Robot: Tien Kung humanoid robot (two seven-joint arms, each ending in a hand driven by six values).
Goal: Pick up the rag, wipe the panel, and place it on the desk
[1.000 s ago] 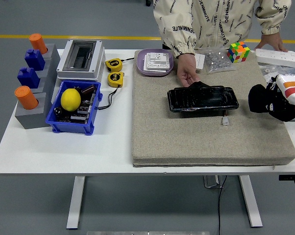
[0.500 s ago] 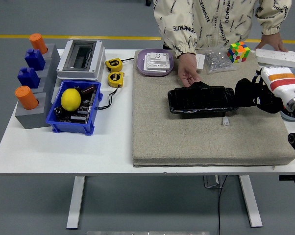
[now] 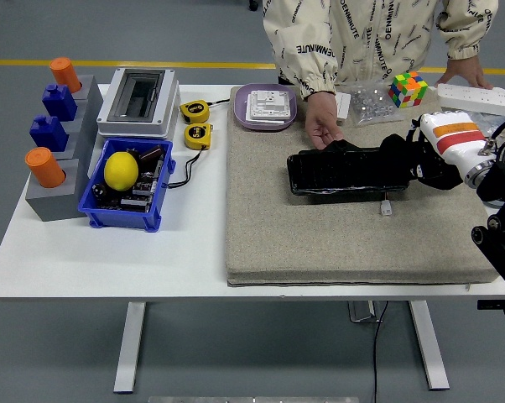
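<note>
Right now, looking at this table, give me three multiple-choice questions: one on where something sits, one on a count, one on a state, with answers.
1. Where does the yellow lemon lie?
A. in the blue plastic bin
B. on the purple plate
C. on the beige mat

2. How many yellow tape measures lie beside the grey electrical box?
A. one
B. two
C. four

3. What is the robot's black right hand doing?
A. resting off the table
B. lifting the colourful cube
C. reaching the right end of the glossy black panel

Answers:
1 A, the lemon sits inside the bin's walls.
2 B, two lie one in front of the other.
3 C, the hand meets the panel's end, while a person's hand rests at the panel's far edge.
</note>
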